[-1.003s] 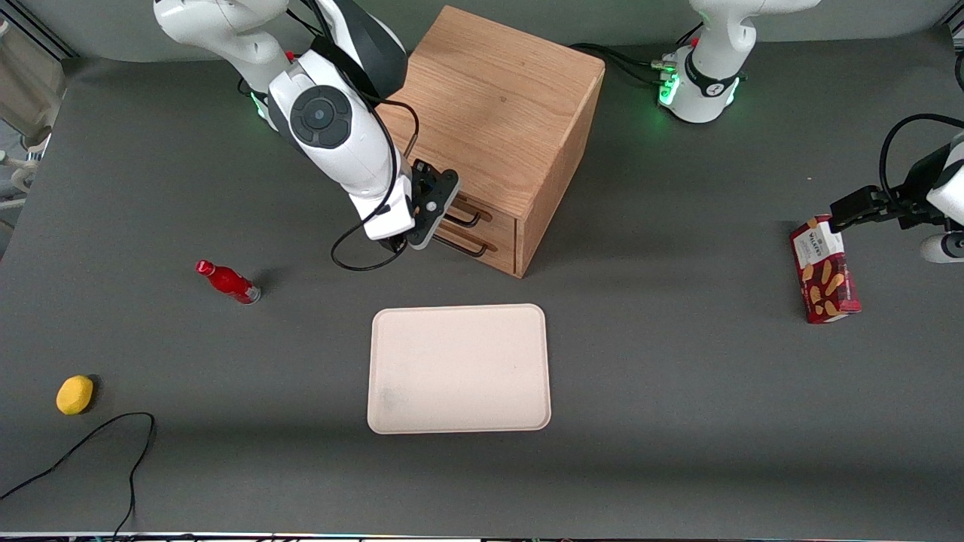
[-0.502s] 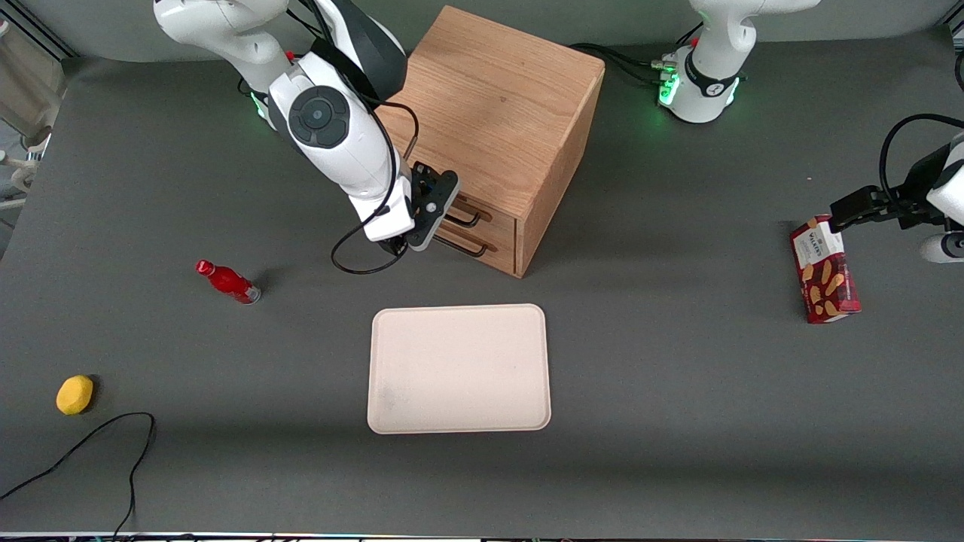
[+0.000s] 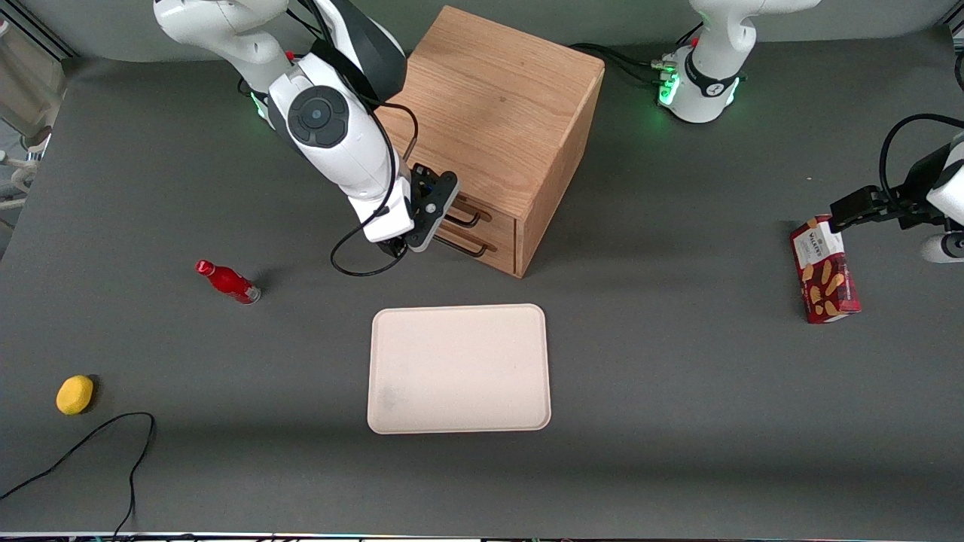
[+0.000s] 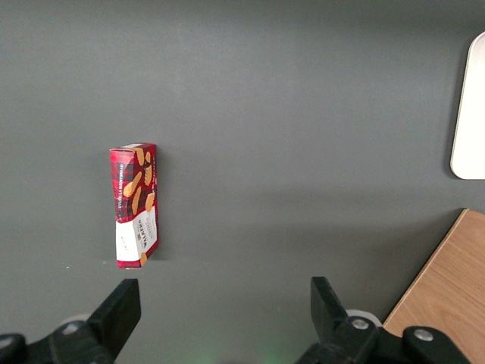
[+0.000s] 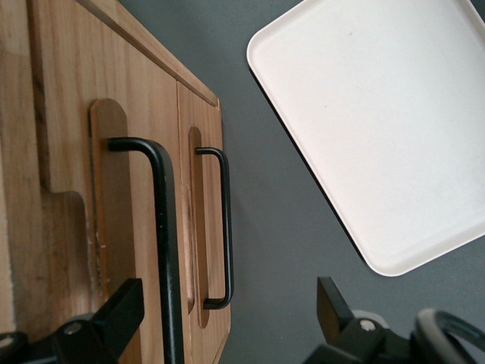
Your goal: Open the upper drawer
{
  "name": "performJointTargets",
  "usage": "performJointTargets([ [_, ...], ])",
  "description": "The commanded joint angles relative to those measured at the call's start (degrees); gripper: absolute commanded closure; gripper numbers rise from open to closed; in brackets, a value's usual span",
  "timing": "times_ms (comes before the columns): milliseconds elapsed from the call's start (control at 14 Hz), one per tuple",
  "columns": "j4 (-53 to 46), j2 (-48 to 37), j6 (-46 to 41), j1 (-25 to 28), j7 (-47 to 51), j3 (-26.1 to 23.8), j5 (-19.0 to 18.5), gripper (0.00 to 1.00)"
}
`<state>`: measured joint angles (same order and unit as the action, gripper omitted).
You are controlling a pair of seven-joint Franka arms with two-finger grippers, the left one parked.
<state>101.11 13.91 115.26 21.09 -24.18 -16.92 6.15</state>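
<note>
Grey table (image 3: pixel 678 376) — upper drawer (image 5: pixel 68 189) handle lies between spread fingers (image 5: pixel 114 318).

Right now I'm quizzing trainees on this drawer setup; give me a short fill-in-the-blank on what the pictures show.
1. The gripper is open in front of the ____.
2. The upper drawer is still ____.
3. Each drawer handle is colored ____.
4. The tray lies ____ to the front camera than the cabinet.

Missing words: cabinet; shut; black; nearer
</note>
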Motion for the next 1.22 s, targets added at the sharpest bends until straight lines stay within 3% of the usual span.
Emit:
performJointTargets([
  [0, 1.4, 1.7, 2.3, 0.1, -1.3, 0.0, -1.5, 0.00],
  [1147, 1.4, 4.0, 4.5, -0.1, -1.7, 0.0, -2.7, 0.00],
])
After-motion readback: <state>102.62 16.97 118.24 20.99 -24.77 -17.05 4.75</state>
